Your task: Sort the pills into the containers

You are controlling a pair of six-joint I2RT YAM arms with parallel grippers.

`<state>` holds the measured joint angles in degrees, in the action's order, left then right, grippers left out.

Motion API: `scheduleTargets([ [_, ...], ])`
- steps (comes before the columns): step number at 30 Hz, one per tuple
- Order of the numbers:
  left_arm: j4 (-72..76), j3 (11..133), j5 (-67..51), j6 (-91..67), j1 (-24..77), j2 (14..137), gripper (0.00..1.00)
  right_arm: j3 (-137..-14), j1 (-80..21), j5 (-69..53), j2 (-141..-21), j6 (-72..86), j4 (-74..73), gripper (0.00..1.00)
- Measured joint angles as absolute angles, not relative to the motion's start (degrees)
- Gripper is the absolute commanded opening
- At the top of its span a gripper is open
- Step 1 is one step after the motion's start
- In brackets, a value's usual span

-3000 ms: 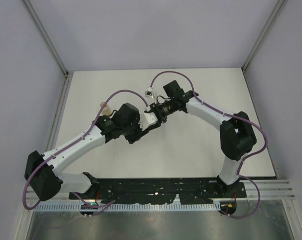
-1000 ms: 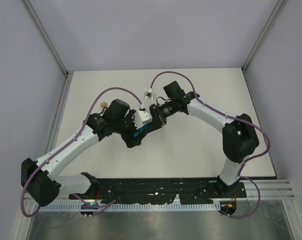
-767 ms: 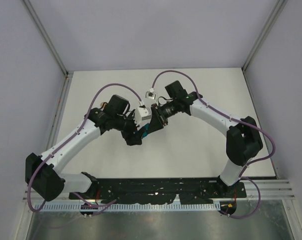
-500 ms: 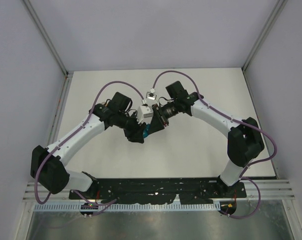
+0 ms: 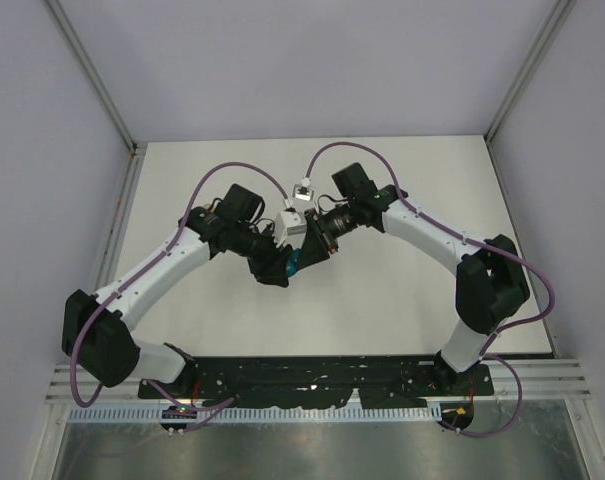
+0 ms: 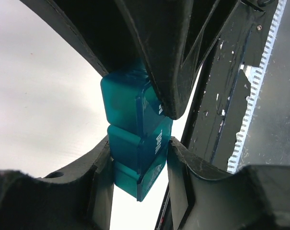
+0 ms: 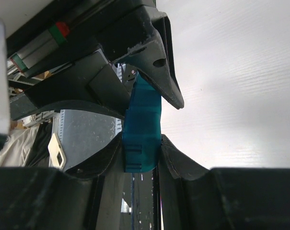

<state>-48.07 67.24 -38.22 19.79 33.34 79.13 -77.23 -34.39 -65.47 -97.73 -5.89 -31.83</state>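
Teal containers [image 6: 133,108] clamped by left pincer [image 6: 137,160], right pincer [image 7: 141,154].

The right gripper [image 7: 141,152] pinches the teal containers [image 7: 143,122] at one end; the left gripper [image 7: 135,93] grips the other end.

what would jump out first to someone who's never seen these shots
Both arms meet over the middle of the white table, their fingers closed on one small thing. It is the teal container strip, pinched at one end by the left gripper and at the other by the right gripper. No pills show in any view.
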Motion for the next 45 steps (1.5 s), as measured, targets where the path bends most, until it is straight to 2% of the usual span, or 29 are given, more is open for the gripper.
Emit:
scheduleTargets([
  [2, -48.07, 67.24, -38.24, 19.68, 33.3, 79.13, 0.52, -77.23, -34.39, -65.47, -97.73, -5.89, -31.81, 0.05],
  [8, -48.1, 67.24, -39.53, 19.18, 32.4, 78.61, 0.69, -77.21, -34.39, -65.23, -97.73, -5.89, -31.68, 0.05],
  [12, -48.31, 67.24, -41.06, 19.0, 30.04, 76.86, 0.74, -77.21, -34.39, -65.04, -97.73, -5.89, -31.68, 0.05],
  [23, -48.93, 67.07, -44.23, 19.75, 25.85, 73.54, 0.76, -76.49, -33.91, -62.46, -96.05, -5.08, -30.81, 0.06],
  [32, -47.99, 64.6, -43.99, 19.27, 21.39, 68.34, 0.76, -71.96, -28.73, -57.06, -95.68, 3.46, -23.77, 0.06],
  [45, -40.95, 59.46, -37.23, 13.91, 19.38, 61.08, 0.76, -68.4, -25.41, -50.13, -102.59, 13.85, -14.63, 0.06],
])
